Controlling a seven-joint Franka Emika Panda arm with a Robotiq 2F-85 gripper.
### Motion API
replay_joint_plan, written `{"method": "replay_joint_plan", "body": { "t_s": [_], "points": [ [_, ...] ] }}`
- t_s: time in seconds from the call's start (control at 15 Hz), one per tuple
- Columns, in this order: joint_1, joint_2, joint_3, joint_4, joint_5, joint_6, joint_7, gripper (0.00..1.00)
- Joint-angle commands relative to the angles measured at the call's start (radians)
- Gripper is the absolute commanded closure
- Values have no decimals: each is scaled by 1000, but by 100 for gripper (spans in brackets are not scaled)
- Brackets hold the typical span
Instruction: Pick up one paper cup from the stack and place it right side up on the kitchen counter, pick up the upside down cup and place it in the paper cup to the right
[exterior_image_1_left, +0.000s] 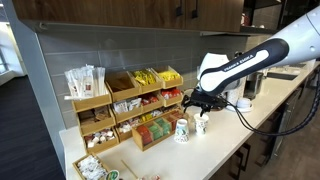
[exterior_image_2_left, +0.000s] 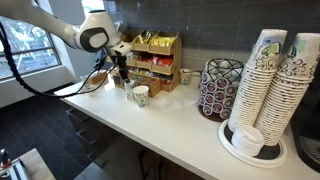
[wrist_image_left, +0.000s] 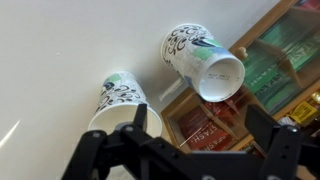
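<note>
In the wrist view an upright paper cup (wrist_image_left: 118, 100) with a green and black pattern stands at the left. An upside-down cup (wrist_image_left: 205, 60) of the same kind shows its white base at the upper right. My gripper (wrist_image_left: 200, 135) is open and empty, hovering between and above them, over the white counter. In an exterior view the gripper (exterior_image_2_left: 121, 72) hangs by the upright cup (exterior_image_2_left: 140, 95), with the tall cup stack (exterior_image_2_left: 265, 80) far right. The gripper (exterior_image_1_left: 193, 104) is also above the pair of cups (exterior_image_1_left: 182, 130).
A wooden organizer (exterior_image_1_left: 120, 105) of tea and sugar packets stands against the wall beside the cups; it also shows in an exterior view (exterior_image_2_left: 155, 55). A round pod rack (exterior_image_2_left: 218, 90) and the stack's white tray (exterior_image_2_left: 245, 150) stand further along the counter.
</note>
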Motion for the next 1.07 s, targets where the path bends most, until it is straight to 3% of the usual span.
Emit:
{"method": "replay_joint_plan", "body": {
  "t_s": [0.0, 0.27, 0.53, 0.73, 1.0],
  "points": [
    [1, 0, -2, 1, 2, -2, -2, 0],
    [1, 0, -2, 1, 2, -2, -2, 0],
    [18, 27, 7, 25, 103, -59, -31, 0],
    [21, 43, 9, 27, 110, -94, 6, 0],
    [21, 81, 4, 15, 140, -30, 28, 0]
  ]
}}
